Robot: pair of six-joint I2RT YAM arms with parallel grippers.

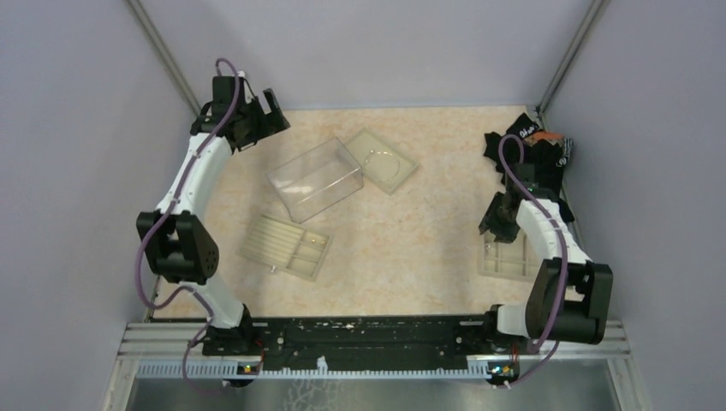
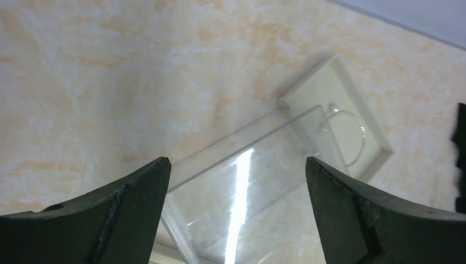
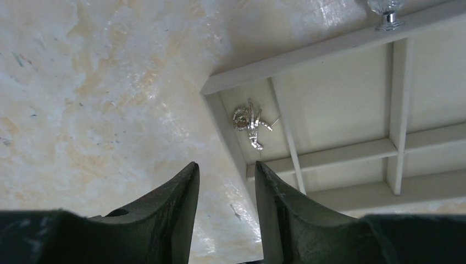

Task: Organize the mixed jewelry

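The left arm (image 1: 193, 175) stretches far forward, its left gripper (image 2: 236, 165) spread wide. The right arm (image 1: 548, 231) folds low, its right gripper (image 3: 225, 171) pointing down, fingers narrowly parted.

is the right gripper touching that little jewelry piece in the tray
Apart. The right wrist view shows the right gripper empty, its jaws stopping short of the jewelry piece, with bare tray floor and wall between them.

Place: robot lab cell | walls (image 1: 77, 103): plain grey panels on three sides | posts (image 1: 163, 53): aluminium, at back corners | arms (image 1: 199, 175): two, bolted to black rail (image 1: 368, 332) | bench (image 1: 419, 248): marbled beige top
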